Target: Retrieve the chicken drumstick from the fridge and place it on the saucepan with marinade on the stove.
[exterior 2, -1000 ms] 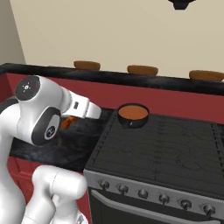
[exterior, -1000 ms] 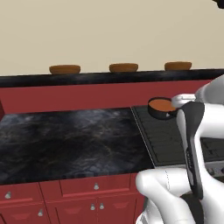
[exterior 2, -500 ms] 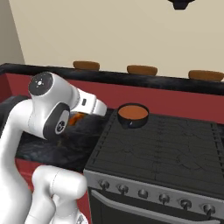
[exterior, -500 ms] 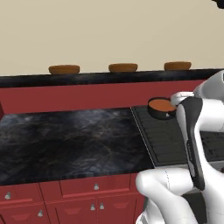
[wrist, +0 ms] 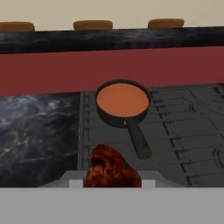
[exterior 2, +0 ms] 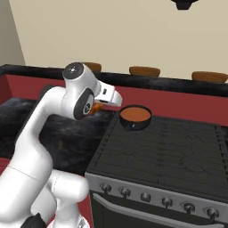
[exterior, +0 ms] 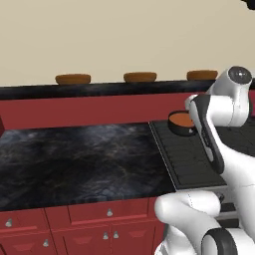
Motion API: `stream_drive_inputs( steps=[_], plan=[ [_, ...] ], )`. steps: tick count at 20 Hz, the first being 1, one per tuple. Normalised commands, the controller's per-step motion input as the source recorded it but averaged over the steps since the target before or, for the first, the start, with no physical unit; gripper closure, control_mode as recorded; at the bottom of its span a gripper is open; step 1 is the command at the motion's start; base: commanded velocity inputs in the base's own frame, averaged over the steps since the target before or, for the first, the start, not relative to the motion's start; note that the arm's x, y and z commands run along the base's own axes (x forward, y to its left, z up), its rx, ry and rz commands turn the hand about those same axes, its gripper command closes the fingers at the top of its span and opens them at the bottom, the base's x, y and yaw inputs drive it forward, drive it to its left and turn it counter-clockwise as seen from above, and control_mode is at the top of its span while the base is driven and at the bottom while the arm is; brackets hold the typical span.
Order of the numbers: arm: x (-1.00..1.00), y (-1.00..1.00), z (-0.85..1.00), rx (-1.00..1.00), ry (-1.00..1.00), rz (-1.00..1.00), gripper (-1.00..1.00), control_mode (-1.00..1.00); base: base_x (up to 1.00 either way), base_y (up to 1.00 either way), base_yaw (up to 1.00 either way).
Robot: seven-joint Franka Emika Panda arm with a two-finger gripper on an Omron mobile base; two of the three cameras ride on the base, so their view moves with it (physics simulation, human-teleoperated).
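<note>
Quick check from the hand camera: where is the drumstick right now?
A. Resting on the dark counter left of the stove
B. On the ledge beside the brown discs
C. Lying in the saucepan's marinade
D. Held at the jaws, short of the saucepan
D: in the hand view the chicken drumstick sits at the bottom between the jaws, while the saucepan lies ahead on the stove, holding nothing but marinade.

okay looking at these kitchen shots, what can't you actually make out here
- Gripper fingertips: hand view, covered by the chicken drumstick and cut by the bottom edge.
- Drumstick: right base view, just an orange sliver behind the arm.
- Saucepan: left base view, right part and handle behind the arm.
- Stove knob markings: too small.
</note>
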Motion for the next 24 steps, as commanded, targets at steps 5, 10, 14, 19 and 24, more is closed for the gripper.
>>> stream_drive_inputs(
  steps=[5, 10, 14, 19, 24],
  plan=[
    [0.88, -0.49, -0.56, 0.0, 0.02, 0.0, 1.0, -1.0, 0.0, 0.0, 0.0],
    [1.0, -0.31, -0.4, 0.0, 0.06, 0.01, 1.0, -1.0, 0.0, 0.0, 0.0],
    [1.0, -0.21, -0.28, 0.0, 0.08, 0.04, 1.0, -1.0, 0.0, 0.0, 0.0],
    [0.79, -0.21, -0.29, 0.0, 0.07, 0.06, 1.0, -1.0, 0.0, 0.0, 0.0],
    [0.69, -0.3, -0.29, 0.0, 0.04, 0.06, 1.0, -1.0, 0.0, 0.0, 0.0]
  ],
)
